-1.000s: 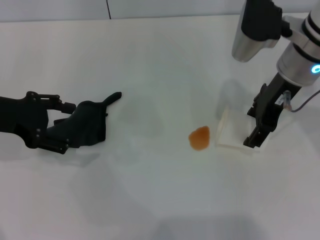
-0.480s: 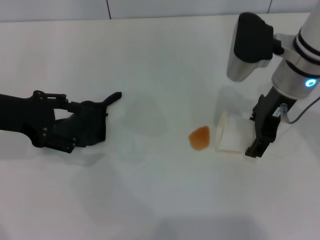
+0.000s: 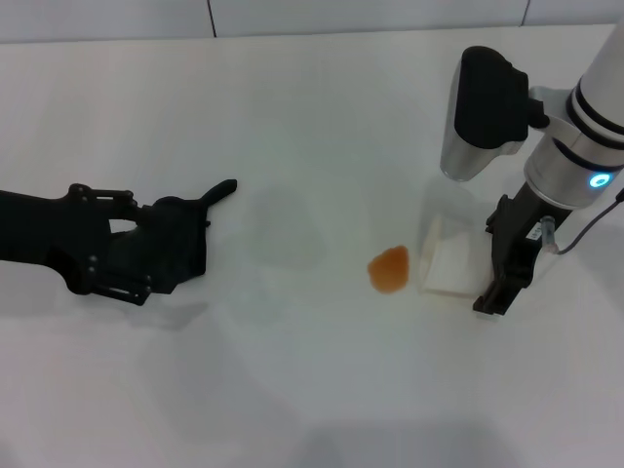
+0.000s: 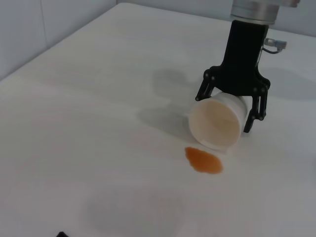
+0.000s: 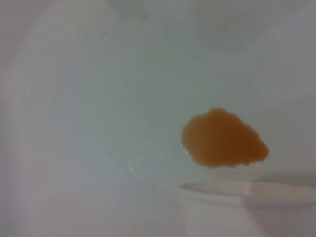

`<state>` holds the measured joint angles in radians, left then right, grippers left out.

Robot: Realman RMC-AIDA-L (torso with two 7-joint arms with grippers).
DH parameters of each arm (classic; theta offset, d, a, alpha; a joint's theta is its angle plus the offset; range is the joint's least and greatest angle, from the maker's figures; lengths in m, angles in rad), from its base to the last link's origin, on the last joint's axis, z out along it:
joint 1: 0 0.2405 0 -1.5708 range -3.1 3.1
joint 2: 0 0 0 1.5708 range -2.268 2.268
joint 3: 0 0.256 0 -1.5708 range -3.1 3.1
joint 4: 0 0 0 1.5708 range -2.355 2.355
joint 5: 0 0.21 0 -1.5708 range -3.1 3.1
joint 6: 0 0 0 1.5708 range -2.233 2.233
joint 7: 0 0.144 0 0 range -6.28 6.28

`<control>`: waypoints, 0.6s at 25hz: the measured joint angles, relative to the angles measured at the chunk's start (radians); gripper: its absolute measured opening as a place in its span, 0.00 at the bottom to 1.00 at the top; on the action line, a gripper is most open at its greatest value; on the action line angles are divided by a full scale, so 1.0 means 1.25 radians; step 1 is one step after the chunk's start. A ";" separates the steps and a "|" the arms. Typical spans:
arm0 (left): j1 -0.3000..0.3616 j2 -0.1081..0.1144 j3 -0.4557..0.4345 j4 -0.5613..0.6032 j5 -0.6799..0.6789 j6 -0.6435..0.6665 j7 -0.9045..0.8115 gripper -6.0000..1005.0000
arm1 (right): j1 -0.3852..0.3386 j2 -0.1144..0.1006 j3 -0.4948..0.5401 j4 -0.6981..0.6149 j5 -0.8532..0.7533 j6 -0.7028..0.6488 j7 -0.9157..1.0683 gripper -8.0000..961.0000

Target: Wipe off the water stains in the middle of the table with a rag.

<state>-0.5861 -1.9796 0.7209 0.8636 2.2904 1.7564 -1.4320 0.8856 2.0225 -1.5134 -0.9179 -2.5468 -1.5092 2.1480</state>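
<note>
The water stain [image 3: 389,269] is an orange-brown blot on the white table [image 3: 292,390]; it also shows in the left wrist view [image 4: 203,160] and the right wrist view [image 5: 223,138]. The dark rag [image 3: 182,244] lies at the left with a pointed corner sticking out. My left gripper [image 3: 146,252] is open, its fingers straddling the rag. My right gripper [image 3: 492,263] is open around a whitish cup [image 3: 450,261] lying on its side just right of the stain. The left wrist view shows the cup [image 4: 217,126] with its mouth toward the stain and the right gripper [image 4: 231,106] around it.
The table's back edge meets a grey wall [image 3: 107,18] at the top of the head view. The right arm's silver and black wrist [image 3: 483,107] hangs above the table behind the cup.
My left gripper has slid right so its fingers reach around the rag. My right arm has shifted left and down a little, and the cup has turned with it, now on its side.
</note>
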 joint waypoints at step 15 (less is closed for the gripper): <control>0.006 -0.004 0.000 0.000 0.000 -0.001 -0.002 0.89 | -0.025 -0.006 0.002 -0.034 0.038 0.016 -0.025 0.85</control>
<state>-0.5784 -1.9841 0.7209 0.8636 2.2902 1.7549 -1.4343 0.8549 2.0155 -1.5108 -0.9600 -2.4991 -1.4892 2.1162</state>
